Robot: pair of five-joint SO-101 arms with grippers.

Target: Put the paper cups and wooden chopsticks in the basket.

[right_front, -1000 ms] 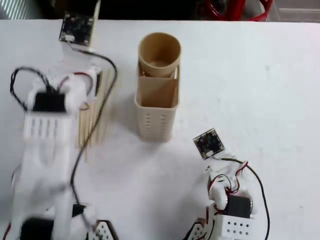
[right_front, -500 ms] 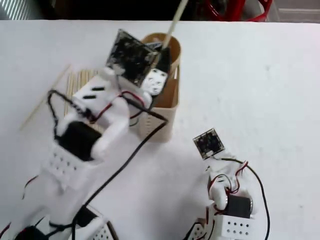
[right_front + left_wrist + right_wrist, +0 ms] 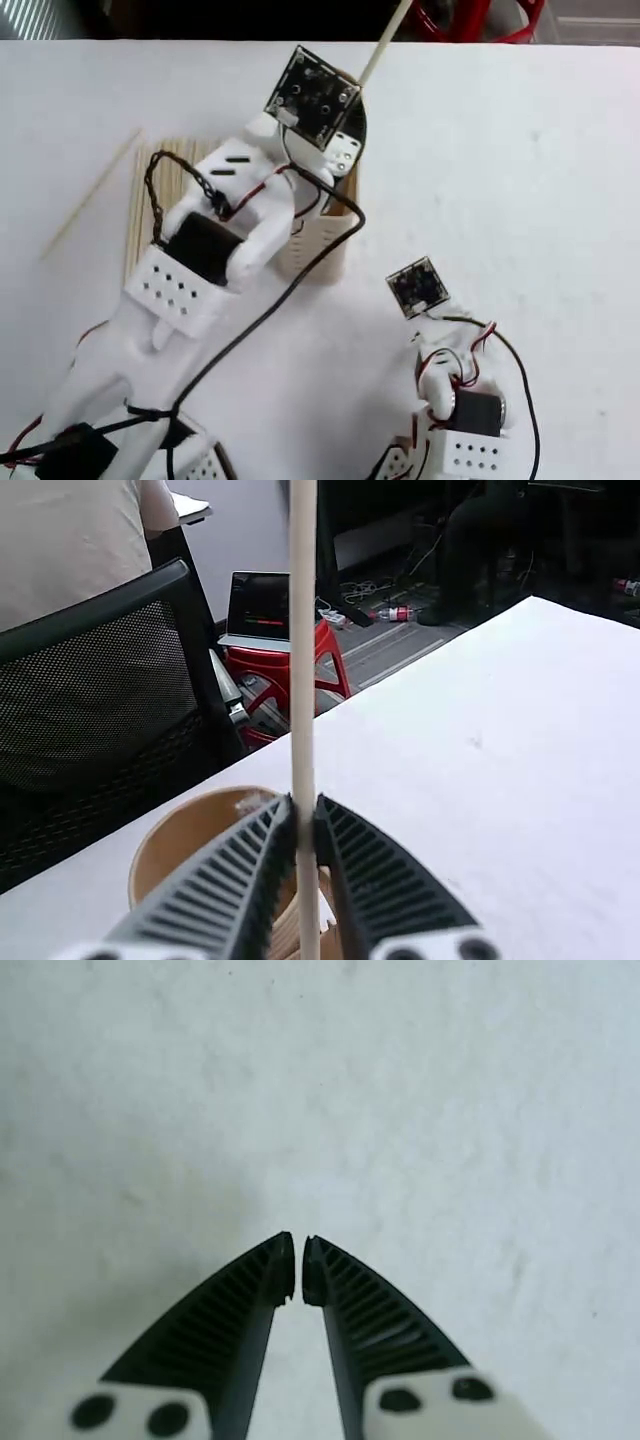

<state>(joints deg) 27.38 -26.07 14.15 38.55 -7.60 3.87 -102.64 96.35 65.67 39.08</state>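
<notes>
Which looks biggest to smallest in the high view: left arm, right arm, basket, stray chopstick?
1. left arm.
2. right arm.
3. basket, largely hidden under the left arm, so unsure against the right arm.
4. stray chopstick.

high: overhead, table (image 3: pixel 520 150) | left wrist: level, roomward (shares cup (image 3: pixel 190 830)) | right wrist: down, close

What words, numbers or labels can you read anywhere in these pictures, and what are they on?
None can be read.
Laptop screen: too blurred to read.
Circuit board on the left arm: markings too small.
Circuit board on the right arm: same.
Basket and chopstick: no print visible.
</notes>
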